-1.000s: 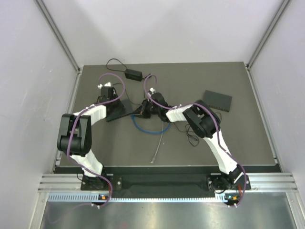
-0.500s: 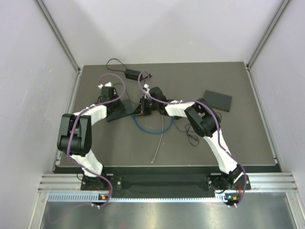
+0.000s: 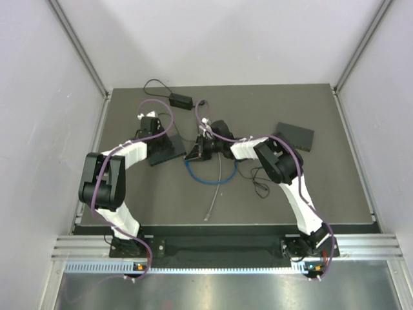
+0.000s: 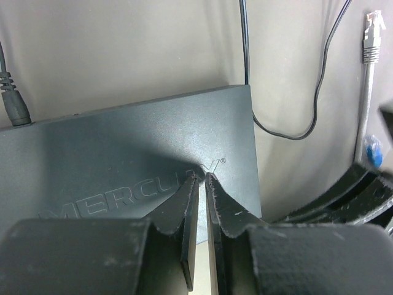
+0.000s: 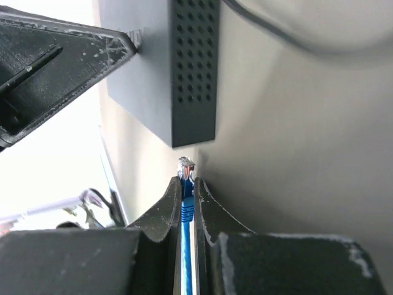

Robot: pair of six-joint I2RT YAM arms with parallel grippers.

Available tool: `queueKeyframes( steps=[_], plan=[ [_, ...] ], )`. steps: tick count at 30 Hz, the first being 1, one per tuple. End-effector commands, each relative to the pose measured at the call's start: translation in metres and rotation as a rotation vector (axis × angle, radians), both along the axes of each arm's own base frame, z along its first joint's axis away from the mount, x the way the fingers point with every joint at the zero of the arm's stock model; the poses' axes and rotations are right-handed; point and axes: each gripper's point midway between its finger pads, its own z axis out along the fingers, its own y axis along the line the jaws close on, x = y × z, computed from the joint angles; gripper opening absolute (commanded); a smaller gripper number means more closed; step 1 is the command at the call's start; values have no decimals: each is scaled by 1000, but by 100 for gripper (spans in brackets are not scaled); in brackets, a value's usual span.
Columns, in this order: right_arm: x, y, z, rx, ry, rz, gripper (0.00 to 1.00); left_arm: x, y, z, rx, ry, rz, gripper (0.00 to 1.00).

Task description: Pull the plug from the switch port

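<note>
- We're seeing the right pincer [image 5: 187,183] clamped fully down on the plug [image 5: 186,166]. It's gripping the blue boot just behind the clear head, which is poking out past the tips.
- The plug is sitting just clear of the switch [image 4: 123,160], not touching it. In the right wrist view the vented side wall is lying at 12 o'clock of the head. We're judging the plug to be out of the port; the port itself isn't showing.
- In the top view the plug is hanging at 3 o'clock of the switch, over the middle of the bench [image 3: 322,187]. The blue cable [image 3: 205,177] is looping away toward 6 o'clock.
- The left pincer [image 4: 202,178] is standing nearly closed, with a thin slit and nothing in it. Its tips are resting on the switch lid by the logo, so we're reading that as pinning the box down.
- We're expecting the plug to handle as light, hard plastic with a thin, snappable latch tab.
- We're favouring the boot as the hold point, since it looks grippier than the clear head or the bare cable.
- We're expecting the cable to be soft but springy, so the loop may be tugging the plug sideways.
- The switch is looking like a light box with a smooth lid, likely sliding easily, so we're wanting it held down.
- A loose grey cable [image 4: 366,92] is lying at 3 o'clock of the switch in the left wrist view, with its end unplugged.
</note>
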Motion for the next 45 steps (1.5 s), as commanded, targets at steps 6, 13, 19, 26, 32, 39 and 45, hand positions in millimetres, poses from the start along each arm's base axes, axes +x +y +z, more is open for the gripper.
queueKeyframes(
  steps=[6,13,19,26,32,39,45],
  plan=[
    [-4,-4,27,-76,-102,-180,0,-9,6,-19,32,67,18,16],
    [-19,-55,137,-39,-368,-147,0,-7,4,31,33,-36,-26,29],
    [-41,-81,238,82,-353,-335,0,-24,3,58,7,-85,-24,33],
    [-87,-106,322,112,-449,-621,0,-43,3,72,-6,-102,-36,33],
    [-64,-127,299,-126,-490,-921,0,-53,2,85,-27,-130,-30,33],
    [-1,-127,246,-222,-493,-1205,0,-57,-2,103,-36,-157,-19,35],
    [59,-122,228,-220,-524,-1344,0,-65,1,108,-4,-170,-29,35]
  ],
)
